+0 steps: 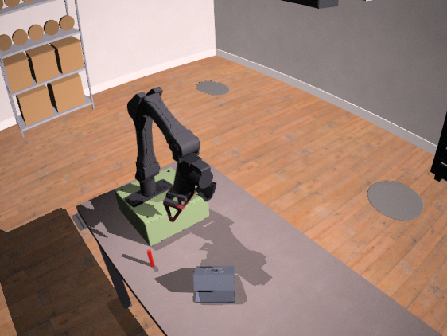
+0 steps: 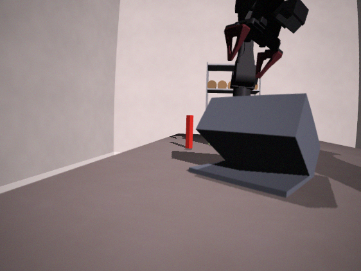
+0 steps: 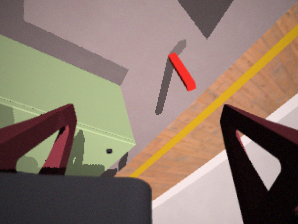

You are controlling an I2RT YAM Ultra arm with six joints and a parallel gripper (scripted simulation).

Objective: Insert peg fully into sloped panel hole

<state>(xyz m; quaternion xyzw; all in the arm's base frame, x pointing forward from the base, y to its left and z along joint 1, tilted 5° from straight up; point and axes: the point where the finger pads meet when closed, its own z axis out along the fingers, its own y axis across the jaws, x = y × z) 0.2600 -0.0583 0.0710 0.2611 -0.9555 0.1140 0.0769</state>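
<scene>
The red peg (image 1: 150,258) (image 2: 189,131) (image 3: 182,71) stands upright on the grey table (image 1: 318,279) (image 2: 128,209) (image 3: 100,30), near its left edge. The grey block with the sloped panel (image 1: 214,283) (image 2: 257,128) sits to the peg's right, nearer the front; its hole shows faintly on the upper face in the top view. My gripper (image 1: 173,216) (image 2: 244,68) (image 3: 148,112) is open and empty. It hangs over the front edge of the green arm base (image 1: 179,223) (image 3: 50,85), well above and behind the peg.
The grey table's shadow lies on the wooden floor to its left. A shelf with boxes (image 1: 40,68) (image 2: 221,84) is at the far wall. Grey discs (image 1: 394,200) lie on the floor. A yellow line (image 3: 220,100) runs along the floor beside the table edge.
</scene>
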